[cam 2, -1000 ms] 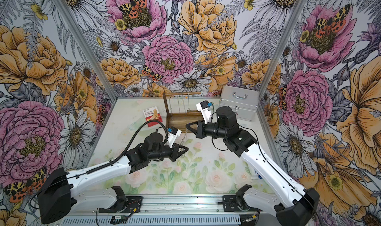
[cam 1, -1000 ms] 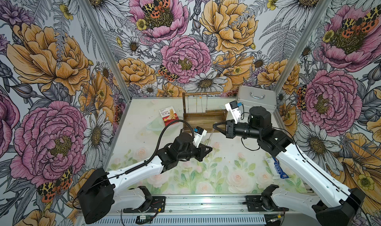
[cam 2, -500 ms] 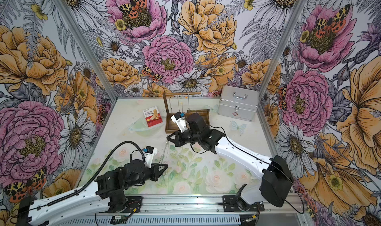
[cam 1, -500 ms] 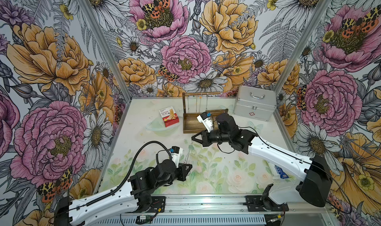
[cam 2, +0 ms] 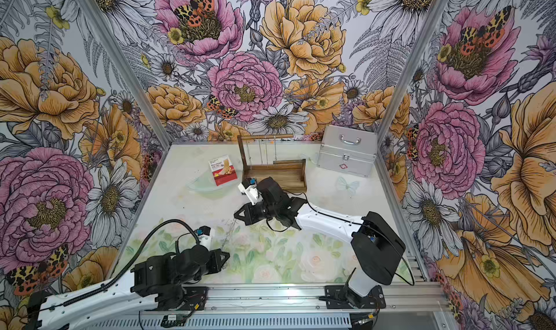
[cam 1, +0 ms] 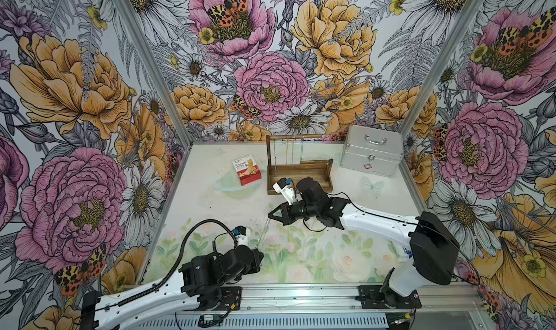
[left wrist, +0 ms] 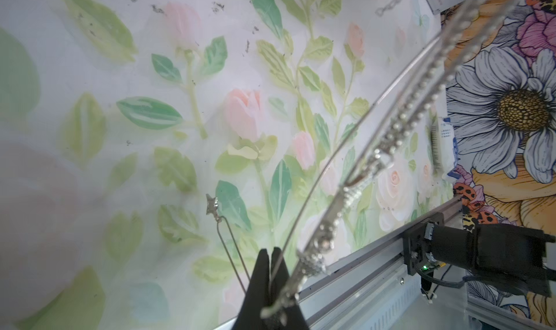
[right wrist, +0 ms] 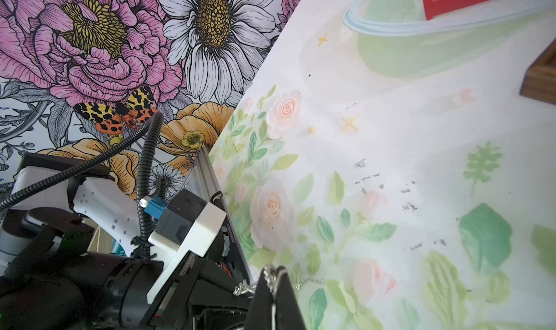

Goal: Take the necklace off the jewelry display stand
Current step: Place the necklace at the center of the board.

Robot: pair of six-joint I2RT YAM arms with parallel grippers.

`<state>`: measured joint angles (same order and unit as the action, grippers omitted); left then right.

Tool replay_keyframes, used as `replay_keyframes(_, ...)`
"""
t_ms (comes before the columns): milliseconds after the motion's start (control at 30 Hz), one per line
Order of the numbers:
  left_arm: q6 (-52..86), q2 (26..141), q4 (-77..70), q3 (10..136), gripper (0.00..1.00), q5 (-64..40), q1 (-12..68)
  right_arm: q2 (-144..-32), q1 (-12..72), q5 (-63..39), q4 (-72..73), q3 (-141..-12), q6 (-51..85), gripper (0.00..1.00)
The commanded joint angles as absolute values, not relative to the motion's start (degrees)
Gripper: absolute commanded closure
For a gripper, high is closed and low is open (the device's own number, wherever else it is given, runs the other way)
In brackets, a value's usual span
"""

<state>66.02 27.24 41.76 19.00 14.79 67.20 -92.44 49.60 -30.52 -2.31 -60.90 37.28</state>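
Necklace [left wrist: 323, 238]: clear of the jewelry display stand [cam 1: 316, 163], strung between your two grippers over the middle of the table [cam 1: 210, 199], on the near side of the stand. Left gripper [left wrist: 270, 253]: fingers pressed together on the thin chain. Right gripper [right wrist: 273, 272]: fingers pinched on the chain too. Stand sits far centre, with a silver case [cam 1: 371, 154] to its right and a red box [cam 1: 247, 169] to its left

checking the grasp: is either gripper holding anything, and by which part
Both hold the necklace: the left gripper pinches a thin strand beside the beaded length, and the right gripper pinches the chain farther along.
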Motion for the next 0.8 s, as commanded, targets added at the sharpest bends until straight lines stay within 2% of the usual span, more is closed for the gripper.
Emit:
replay_keyframes(0,67.92,28.18,44.16,18.28,1.00,16.79,66.42,-93.86,49.81,-30.15,1.87,-61.20,37.93,1.00)
replay_keyframes(767,66.48,33.20,39.50,17.06,1.00,14.41,58.91,-103.70,48.43,-28.56,-1.38,-64.88,37.98,1.00)
